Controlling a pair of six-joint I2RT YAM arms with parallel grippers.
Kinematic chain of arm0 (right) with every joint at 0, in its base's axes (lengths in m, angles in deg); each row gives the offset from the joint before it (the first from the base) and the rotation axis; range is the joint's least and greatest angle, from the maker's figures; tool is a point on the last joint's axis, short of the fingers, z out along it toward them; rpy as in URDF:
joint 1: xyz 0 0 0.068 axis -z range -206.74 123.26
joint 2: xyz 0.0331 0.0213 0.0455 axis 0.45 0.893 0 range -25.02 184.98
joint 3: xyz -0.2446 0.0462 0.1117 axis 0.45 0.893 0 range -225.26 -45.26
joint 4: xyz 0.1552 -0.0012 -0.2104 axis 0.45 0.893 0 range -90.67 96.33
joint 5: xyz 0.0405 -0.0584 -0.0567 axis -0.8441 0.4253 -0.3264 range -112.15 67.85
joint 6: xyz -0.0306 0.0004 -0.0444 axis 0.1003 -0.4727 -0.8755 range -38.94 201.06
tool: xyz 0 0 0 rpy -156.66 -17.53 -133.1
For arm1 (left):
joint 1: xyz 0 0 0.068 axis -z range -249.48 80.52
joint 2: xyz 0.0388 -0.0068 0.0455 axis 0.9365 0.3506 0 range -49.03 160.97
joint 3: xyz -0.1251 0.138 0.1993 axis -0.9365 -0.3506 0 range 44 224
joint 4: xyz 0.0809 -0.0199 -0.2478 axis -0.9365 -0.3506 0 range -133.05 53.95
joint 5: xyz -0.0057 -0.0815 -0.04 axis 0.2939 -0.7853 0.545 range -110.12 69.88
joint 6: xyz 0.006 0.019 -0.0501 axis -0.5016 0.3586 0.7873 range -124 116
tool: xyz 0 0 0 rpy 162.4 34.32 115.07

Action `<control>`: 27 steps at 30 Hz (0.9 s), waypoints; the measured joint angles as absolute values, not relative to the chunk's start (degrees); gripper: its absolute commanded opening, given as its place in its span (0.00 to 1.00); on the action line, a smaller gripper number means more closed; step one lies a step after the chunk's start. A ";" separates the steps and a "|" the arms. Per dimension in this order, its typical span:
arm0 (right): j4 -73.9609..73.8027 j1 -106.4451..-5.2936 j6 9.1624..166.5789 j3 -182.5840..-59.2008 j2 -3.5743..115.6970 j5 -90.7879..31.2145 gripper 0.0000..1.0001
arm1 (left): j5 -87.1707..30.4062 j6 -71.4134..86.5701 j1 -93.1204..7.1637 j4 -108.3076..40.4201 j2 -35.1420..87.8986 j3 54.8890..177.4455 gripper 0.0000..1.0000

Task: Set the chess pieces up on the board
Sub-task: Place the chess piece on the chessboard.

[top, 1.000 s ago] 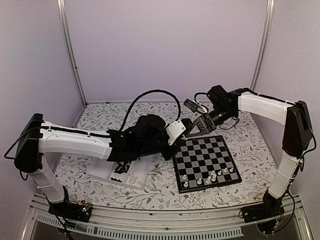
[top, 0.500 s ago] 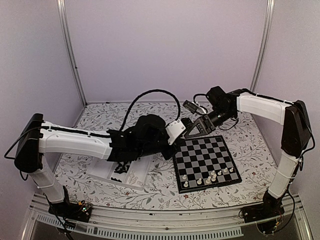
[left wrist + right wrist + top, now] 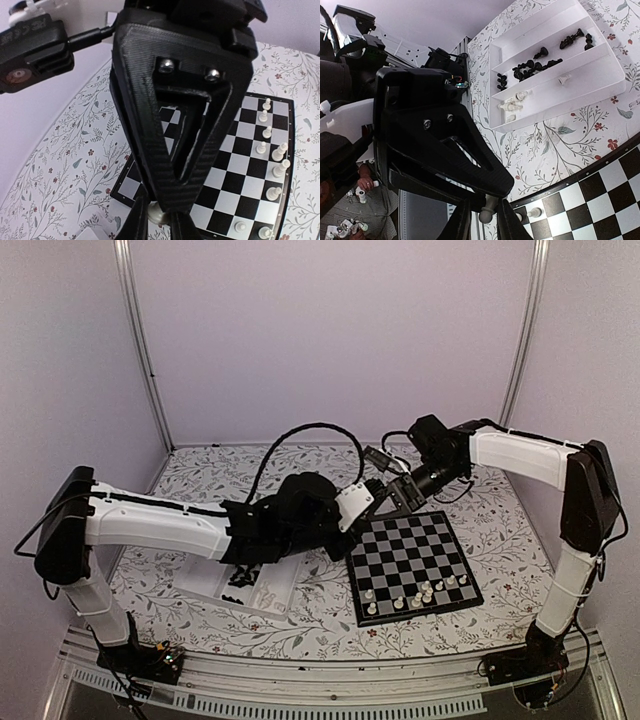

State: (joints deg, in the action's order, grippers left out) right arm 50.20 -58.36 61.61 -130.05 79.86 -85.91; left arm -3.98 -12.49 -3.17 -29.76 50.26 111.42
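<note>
Left fingers (image 3: pixel 141 224) are closed on a small white piece (image 3: pixel 159 215), pinched at the very tips just over the board (image 3: pixel 410 545) edge. Right fingers (image 3: pixel 509 220) are closing on the same white piece (image 3: pixel 487 211), above the board's corner nearest the tray (image 3: pixel 592 82). I can't tell what type the piece is.

A short row of white pieces (image 3: pixel 425 595) stands along the board's near side, and the rest of the squares look bare. Black and white pieces lie loose in the tray, which sits on the surface (image 3: pixel 500 510) left of the board.

Risks:
- Both wrists crowd the same far-left corner, so a sideways move by either arm could knock the other.
- The piece is held only by the tips, so it could twist or pop out on the way down.
- The fingers are far bigger than a square. Releasing off-centre would likely tip the piece, and opening near the standing row could topple its neighbours.
- A hard touchdown could shift the board.
</note>
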 measured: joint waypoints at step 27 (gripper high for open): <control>51.92 -59.50 53.77 -132.41 77.76 -56.32 0.00 | 3.32 -9.87 -3.83 -30.92 34.59 97.84 0.62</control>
State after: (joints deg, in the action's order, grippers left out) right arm 51.92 -59.50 53.77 -132.41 77.76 -56.32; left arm 3.32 -9.87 -3.83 -30.92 34.59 97.84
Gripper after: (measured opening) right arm 0.048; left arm 0.623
